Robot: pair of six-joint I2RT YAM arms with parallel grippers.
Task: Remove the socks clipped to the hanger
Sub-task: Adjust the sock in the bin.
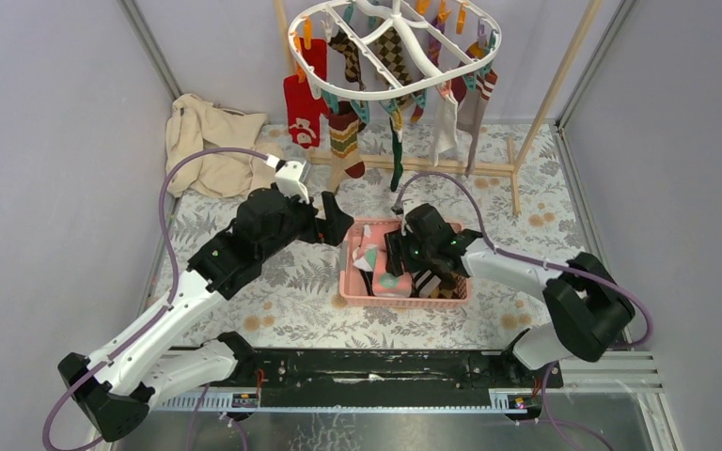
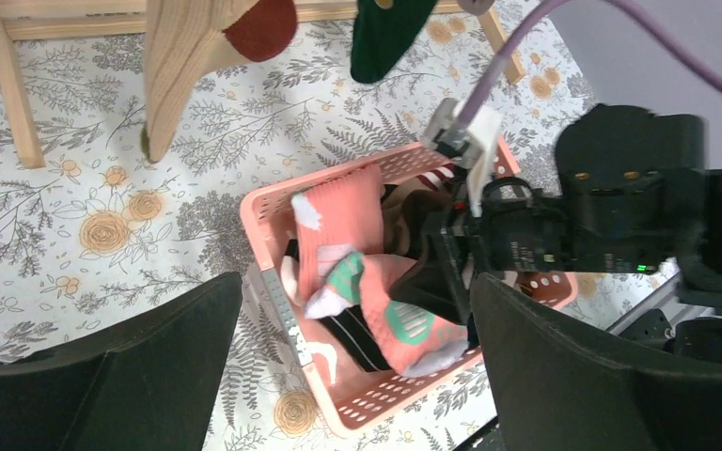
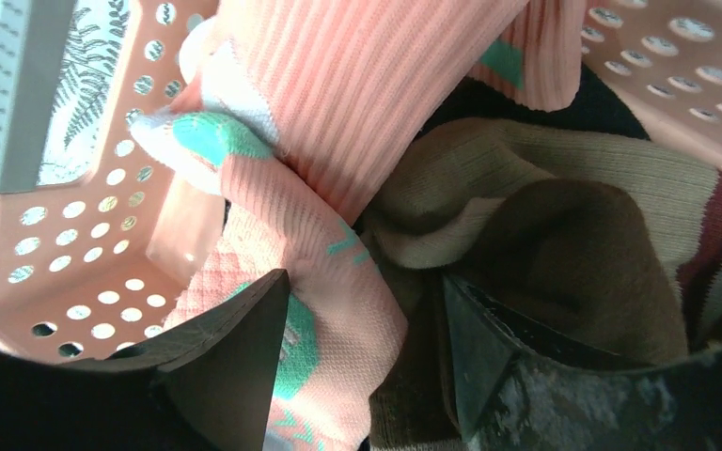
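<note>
Overhead, the white plastic oval drying hanger point(image 1: 390, 42) with orange and teal clips round its rim hung at the far end of the table, inside a pale wooden pole frame point(image 1: 451, 167). The mixed fabric socks point(image 1: 346, 132) were clipped along its rim: red ones on the left, a striped red-and-green one, brown argyle ones under the middle, a dark green one and pale ones toward the right. Their toes hung just above the floral-patterned tablecloth point(image 1: 244, 310). A crumpled beige cloth point(image 1: 205, 141) lay at the far left, apart from the hanger.

Nearer the arms stood a pink perforated plastic basket point(image 1: 350, 282) holding several loose socks. A salmon-pink ribbed sock with teal marks point(image 2: 338, 225) lay inside it near the far rim, and a second one of the same colour point(image 2: 409, 324) lay beside a black striped one.

The left gripper point(image 2: 355, 310) hovered above the basket's left side with its fingers spread wide and nothing between them.

The right gripper point(image 3: 362, 310) was down inside the basket. Its two dark fingers point(image 3: 235, 366) stood apart, with the edge of a salmon-pink sock against one and a bunched olive-brown sock with a maroon stripe point(image 3: 545, 225) against the other. Fabric filled the gap, and I could not tell whether the fingers were pressing on it or merely resting among it.
</note>
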